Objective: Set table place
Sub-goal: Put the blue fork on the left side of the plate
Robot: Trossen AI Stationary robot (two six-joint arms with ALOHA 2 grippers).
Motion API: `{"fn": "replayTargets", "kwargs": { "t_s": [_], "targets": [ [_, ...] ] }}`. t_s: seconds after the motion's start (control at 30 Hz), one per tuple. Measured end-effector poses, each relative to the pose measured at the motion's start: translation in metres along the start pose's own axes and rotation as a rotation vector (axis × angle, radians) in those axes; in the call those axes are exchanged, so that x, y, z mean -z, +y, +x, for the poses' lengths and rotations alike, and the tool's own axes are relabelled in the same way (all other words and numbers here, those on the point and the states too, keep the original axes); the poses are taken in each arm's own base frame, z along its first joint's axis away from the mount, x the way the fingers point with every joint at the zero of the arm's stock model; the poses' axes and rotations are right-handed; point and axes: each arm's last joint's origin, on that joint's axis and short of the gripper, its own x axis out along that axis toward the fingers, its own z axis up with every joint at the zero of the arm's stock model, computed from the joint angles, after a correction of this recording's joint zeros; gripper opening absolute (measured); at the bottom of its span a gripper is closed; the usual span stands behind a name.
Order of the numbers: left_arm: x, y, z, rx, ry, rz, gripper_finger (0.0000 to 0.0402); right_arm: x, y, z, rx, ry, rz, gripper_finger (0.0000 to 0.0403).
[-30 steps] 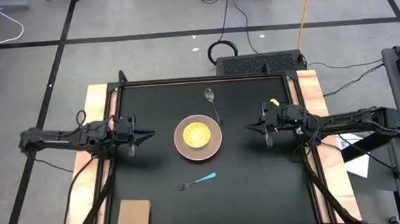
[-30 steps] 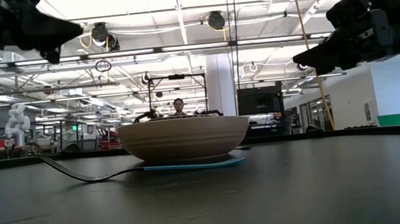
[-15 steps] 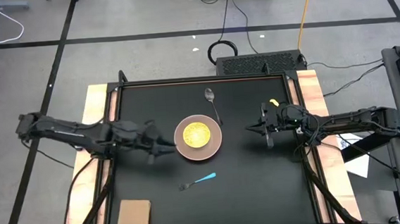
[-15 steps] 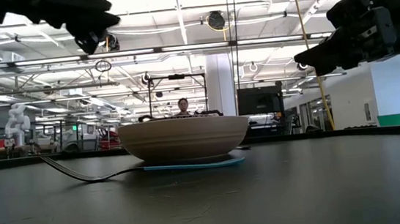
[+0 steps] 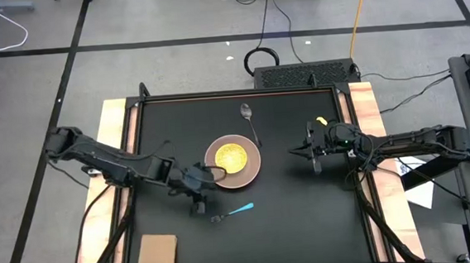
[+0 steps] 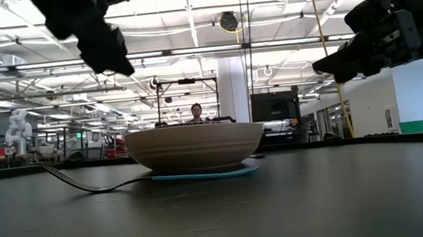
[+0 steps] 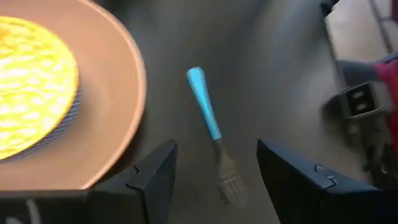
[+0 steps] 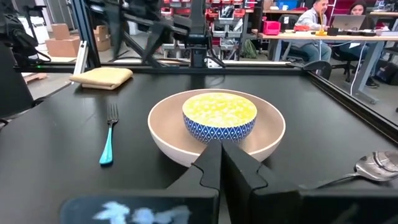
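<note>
Black desk [image 5: 307, 218] with pale wooden strips along left and right edges. Near the desk centre, a little toward the far edge: pinkish-tan plate [image 5: 250, 168], with yellow bowl [image 5: 230, 157] sitting inside it. In the right wrist view, bowl [image 8: 219, 116] shown yellow inside, blue-and-white pattern outside, resting in plate [image 8: 168, 134]. Spoon [image 5: 249, 120] lying between plate and far edge, bowl end toward the far edge, handle end close to the plate rim. Blue-handled fork [image 5: 232, 211] lying flat between plate and near edge, apart from the plate, tines toward the left side. Tan square [image 5: 157, 253] close to the near-left corner, well apart from everything else.

Left pincer [image 5: 198, 202] stretched in from the left edge, low over the desk just beside the plate's near-left rim and right next to the fork tines. In the left wrist view: pincer [image 7: 214, 180] wide open, fork [image 7: 211, 134] lying in the gap between the two fingers [image 7: 155, 177], not touched; plate [image 7: 121, 124] just to one side.

Right pincer [image 5: 299, 151] hanging over the desk between plate and right edge, well apart from the plate, pointing at it. In the right wrist view: fingers [image 8: 211, 171] closed together, nothing held. In the low view, both arms up above the desk surface.

People sitting at desks in the room behind.
</note>
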Motion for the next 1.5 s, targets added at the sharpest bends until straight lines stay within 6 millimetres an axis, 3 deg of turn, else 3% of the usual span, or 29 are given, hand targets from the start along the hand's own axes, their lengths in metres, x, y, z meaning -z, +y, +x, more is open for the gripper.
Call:
{"fn": "replayTargets", "kwargs": {
  "t_s": [0.27, 0.73, 1.1, 1.5],
  "targets": [
    [-0.002, -0.02, 0.014, 0.076, 0.056, -0.094, 0.0228, 0.0, 0.0, 0.0, 0.0, 0.004, 0.001, 0.0],
    [0.017, -0.03, 0.069, 0.1, 0.136, -0.062, 0.0227, 0.0, 0.0, 0.0, 0.0, 0.003, 0.001, 0.0],
    [0.017, -0.029, 0.072, -0.011, 0.09, -0.069, 0.0227, 0.0, 0.0, 0.0, 0.001, 0.003, 0.001, 0.0],
    [-0.002, -0.042, 0.066, -0.089, 0.107, -0.064, 0.0227, 0.0, 0.0, 0.0, 0.007, 0.003, 0.001, 0.0]
  ]
}}
